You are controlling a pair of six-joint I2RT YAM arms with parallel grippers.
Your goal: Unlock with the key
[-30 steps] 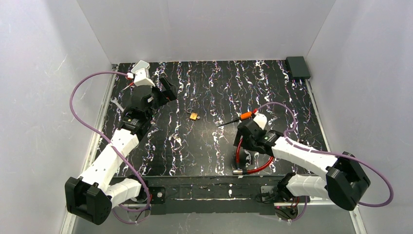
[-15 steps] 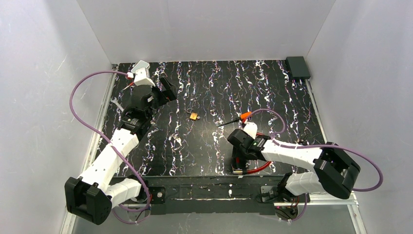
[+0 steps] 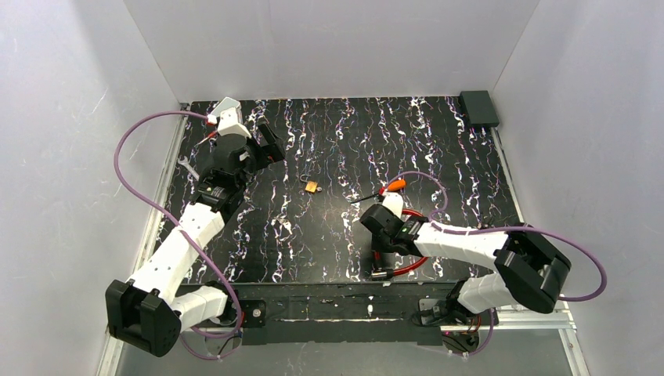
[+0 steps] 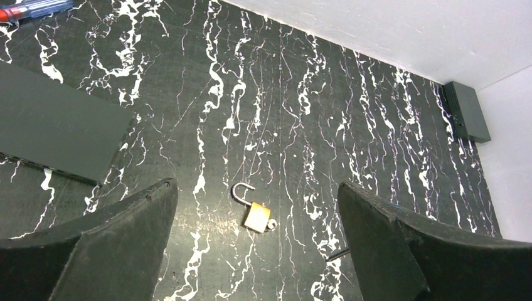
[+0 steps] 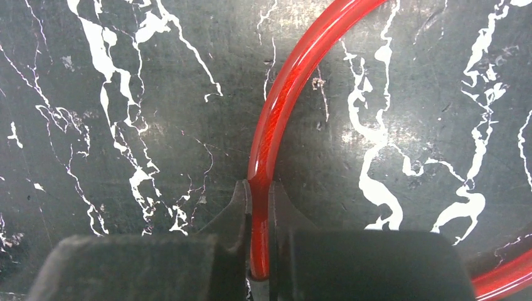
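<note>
The right jaws have drawn nearward and clenched on the glossy red cable loop [image 5: 276, 119]. The orange-headed, black-tailed screwdriver [image 3: 394, 186] lies just beyond them on the tabletop [image 3: 438, 149], right of the small brass padlock [image 4: 256, 217]. Left jaws hang released. The key likely still needs picking up.

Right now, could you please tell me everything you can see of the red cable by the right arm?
The red cable is a slim, glossy line with a translucent-looking red coating. It is curled into a loop that lies on the black, white-veined table, under the right arm's wrist. A small silver fitting sits at the loop's near-left side. The right gripper is shut on the cable, with one finger pressed against each side of the curve.
</note>
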